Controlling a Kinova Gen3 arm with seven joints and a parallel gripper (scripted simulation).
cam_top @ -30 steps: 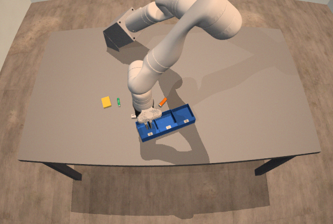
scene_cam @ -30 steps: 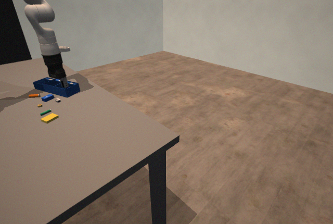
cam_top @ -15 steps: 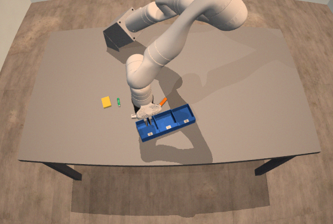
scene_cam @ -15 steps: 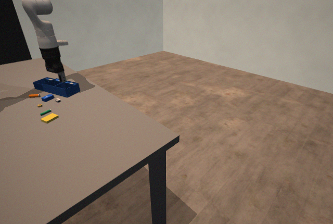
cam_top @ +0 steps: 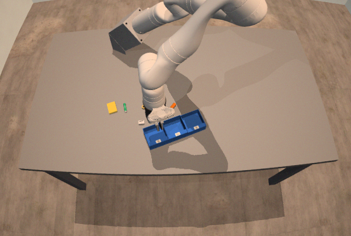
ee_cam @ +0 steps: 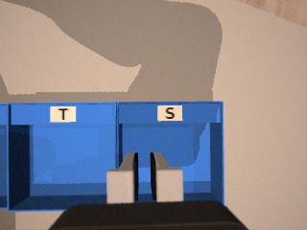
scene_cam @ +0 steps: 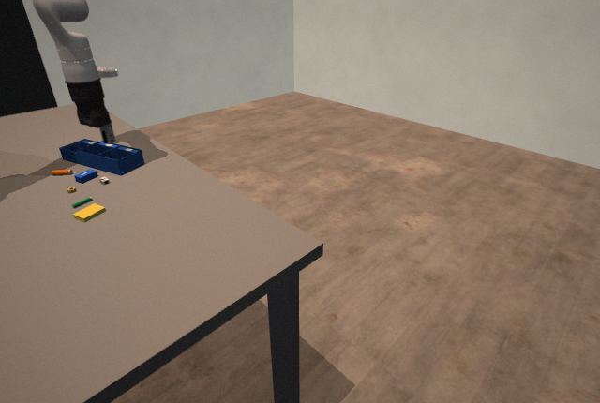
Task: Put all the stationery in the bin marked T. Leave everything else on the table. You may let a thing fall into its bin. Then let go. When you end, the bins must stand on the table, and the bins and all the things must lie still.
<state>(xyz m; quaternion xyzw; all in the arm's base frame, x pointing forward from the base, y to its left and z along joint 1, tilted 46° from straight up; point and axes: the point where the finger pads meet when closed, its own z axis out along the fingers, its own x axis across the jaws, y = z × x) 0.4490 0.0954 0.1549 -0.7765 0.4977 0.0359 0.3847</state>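
The three-part blue bin row stands on the table. Its middle bin, T (cam_top: 171,136) (ee_cam: 91,115), shows nothing inside. My gripper (cam_top: 160,129) (scene_cam: 109,140) (ee_cam: 144,169) points down over the left side of bin S (cam_top: 164,139) (ee_cam: 201,114), near the T divider. Its fingers are narrowly apart with nothing between them. On the table are an orange cylinder, maybe a marker (cam_top: 173,105) (scene_cam: 61,172), a blue block (scene_cam: 86,175), a small white piece (cam_top: 141,122) (scene_cam: 104,179), and a green cylinder (cam_top: 124,107) (scene_cam: 82,202). The arm hides the blue block in the top view.
A yellow flat block (cam_top: 112,107) (scene_cam: 89,212) lies beyond the green cylinder, away from the bins. A small yellow nut (cam_top: 142,107) (scene_cam: 71,189) lies beside the arm's wrist in the top view. The third bin (cam_top: 192,119) adjoins T, with raised walls between.
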